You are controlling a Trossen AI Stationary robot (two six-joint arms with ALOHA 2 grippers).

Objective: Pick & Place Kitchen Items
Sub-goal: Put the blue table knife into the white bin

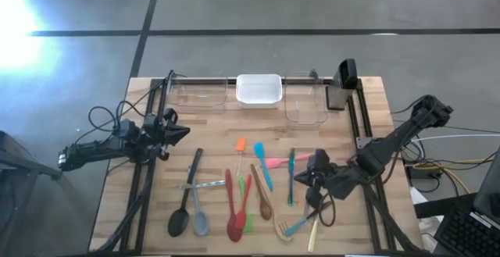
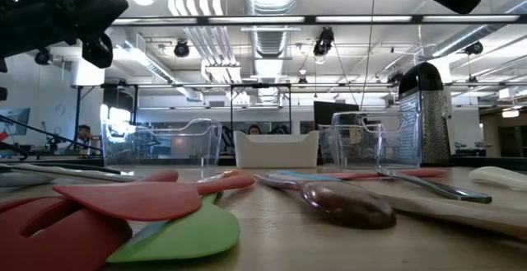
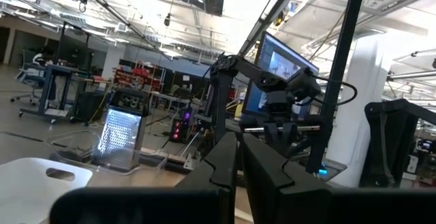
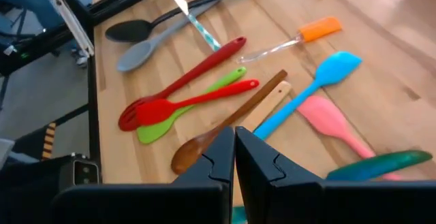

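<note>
My right gripper (image 1: 312,180) hangs above the spread of utensils at the table's right side, fingers (image 4: 216,157) pinched nearly together and holding nothing. My left gripper (image 1: 173,129) waits off at the left edge, also narrow and empty. Below my right fingers lie the wooden spoon (image 4: 225,125), the blue spatula (image 4: 310,91) and the pink spatula (image 4: 332,125), close together and partly crossing; the red spoons (image 4: 180,94) and green spatula (image 4: 184,108) lie just beyond. I judge the pick has not begun. To do it well I should spread the fingers first, choose one handle where nothing overlaps it, square the jaws across that handle, then descend straight. The tubs (image 1: 258,90) wait at the far edge.
</note>
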